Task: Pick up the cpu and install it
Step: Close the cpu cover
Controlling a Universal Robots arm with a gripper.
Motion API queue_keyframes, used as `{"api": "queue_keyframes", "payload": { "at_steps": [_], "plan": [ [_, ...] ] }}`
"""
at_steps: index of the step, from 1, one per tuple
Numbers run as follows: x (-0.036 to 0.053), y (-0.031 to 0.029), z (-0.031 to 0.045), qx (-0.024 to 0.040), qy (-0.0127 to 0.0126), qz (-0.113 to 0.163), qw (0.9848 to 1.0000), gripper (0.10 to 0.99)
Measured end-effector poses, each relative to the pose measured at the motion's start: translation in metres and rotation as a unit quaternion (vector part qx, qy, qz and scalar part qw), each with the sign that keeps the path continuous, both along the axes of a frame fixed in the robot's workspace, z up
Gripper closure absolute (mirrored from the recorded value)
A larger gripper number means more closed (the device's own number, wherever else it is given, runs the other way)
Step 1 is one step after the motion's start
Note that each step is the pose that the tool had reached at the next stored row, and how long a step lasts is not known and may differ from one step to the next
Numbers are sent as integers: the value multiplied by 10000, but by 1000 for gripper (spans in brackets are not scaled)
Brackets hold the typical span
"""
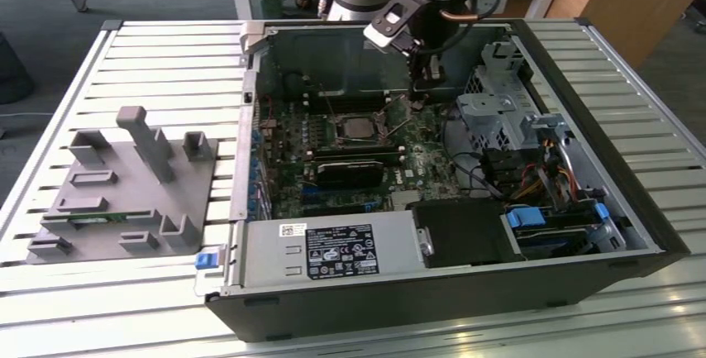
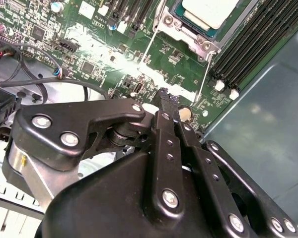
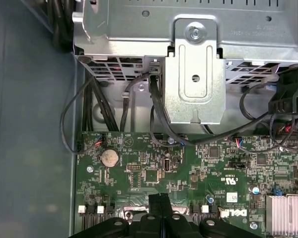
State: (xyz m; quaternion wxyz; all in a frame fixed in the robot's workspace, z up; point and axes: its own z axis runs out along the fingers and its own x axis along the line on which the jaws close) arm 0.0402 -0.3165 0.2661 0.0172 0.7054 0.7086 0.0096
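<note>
On the slatted table (image 1: 165,52), at the exterior view's left, a grey fixture (image 1: 121,184) stands close beside the open case (image 1: 617,234), with a narrow strip of bare slats between them. Inside the case's left wall lies the motherboard (image 1: 425,139). The cpu (image 1: 355,126) sits flat in its socket (image 1: 329,120) there, pale top up, and its corner shows in the second wrist view (image 2: 208,11). Just to its right the gripper (image 1: 422,96) hangs low over the board, apart from the cpu, fingers (image 2: 165,106) pressed together with nothing between them. Bare case wall lies open beyond the board's edge (image 2: 268,124). Further right the room tightens: a metal drive cage (image 1: 491,114) and black cables (image 3: 159,114) crowd the board's edge
</note>
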Motion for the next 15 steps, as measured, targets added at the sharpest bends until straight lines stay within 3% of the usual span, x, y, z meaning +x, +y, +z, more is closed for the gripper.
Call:
{"api": "queue_keyframes", "payload": {
  "at_steps": [9,15],
  "plan": [
    [98,11,-23,0,4,0,10000,980],
    [138,17,-117,0,22,0,10000,980]
  ]
}}
